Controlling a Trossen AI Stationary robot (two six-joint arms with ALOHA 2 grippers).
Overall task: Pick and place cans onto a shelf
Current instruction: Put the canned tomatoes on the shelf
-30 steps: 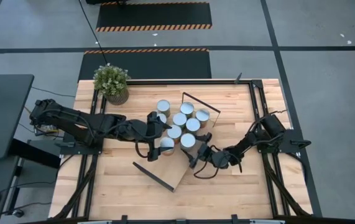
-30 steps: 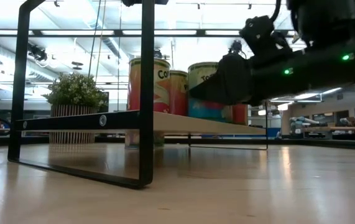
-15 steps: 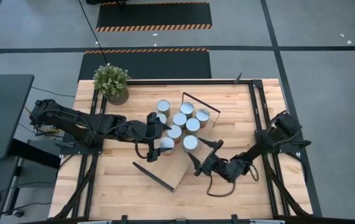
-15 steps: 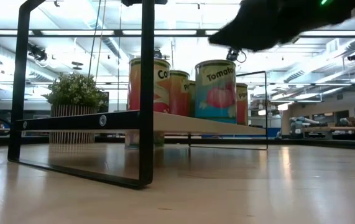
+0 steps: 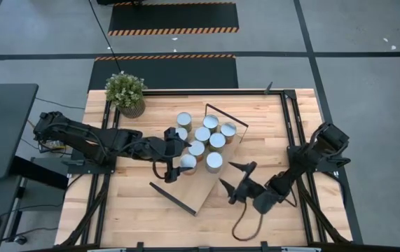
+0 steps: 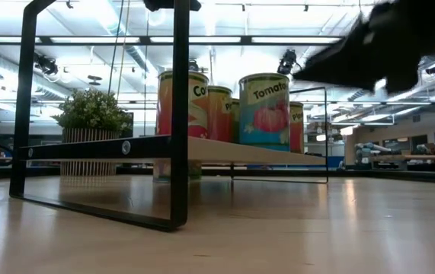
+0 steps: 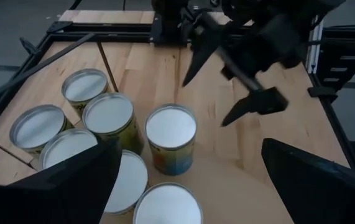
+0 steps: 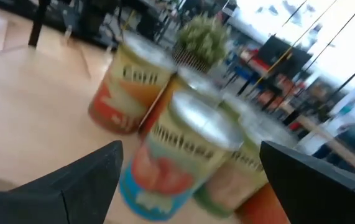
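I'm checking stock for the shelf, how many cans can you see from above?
8. The cans cluster around the shelf end nearer the plant, in staggered rows. The left end effector overhangs the cluster's edge and may hide another.

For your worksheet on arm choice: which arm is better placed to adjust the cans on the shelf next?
Probably the left: the left gripper hangs open-jawed over the cans on the shelf; the right gripper is beside it.

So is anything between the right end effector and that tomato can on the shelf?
Nothing visible does. The right end effector, open, faces the tomato can near the shelf's edge, with only bare board and tabletop between them. The left end effector sits on the cans' far side, out of that line.
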